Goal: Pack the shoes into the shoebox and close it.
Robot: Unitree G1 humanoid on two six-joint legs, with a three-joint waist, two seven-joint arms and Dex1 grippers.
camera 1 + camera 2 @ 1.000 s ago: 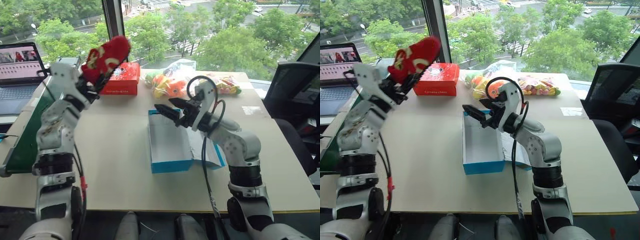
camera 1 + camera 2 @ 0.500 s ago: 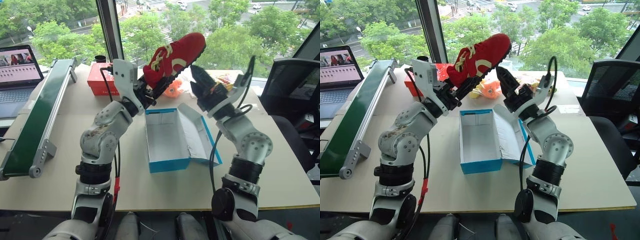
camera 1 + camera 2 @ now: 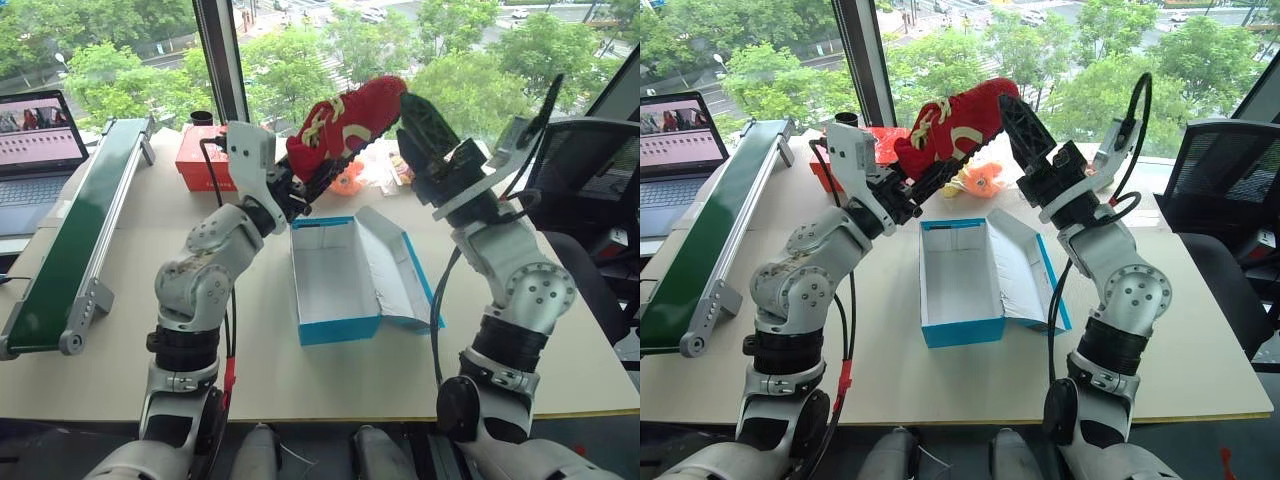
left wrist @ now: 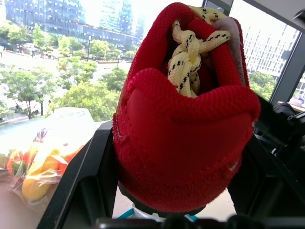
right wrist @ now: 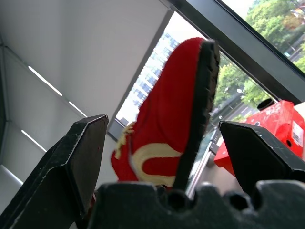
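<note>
**Shoe aloft over open box, handover pending**

Red shoe (image 3: 345,122) held high above the open blue shoebox (image 3: 335,275), clamped at the heel by the left gripper (image 3: 300,185). Right gripper (image 3: 415,120) spread wide around the toe, not yet touching. Risk of a drop onto the table (image 3: 250,340) outside the box: early release by the left, or a closing right skimming the sole. Second shoe unseen.

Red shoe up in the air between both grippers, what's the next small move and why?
Probably close the right gripper on the toe. The left gripper grips the shoe by its heel above the open box; the right one's open fingers straddle the toe without touching, so a two-handed hold seems intended before lowering.
</note>
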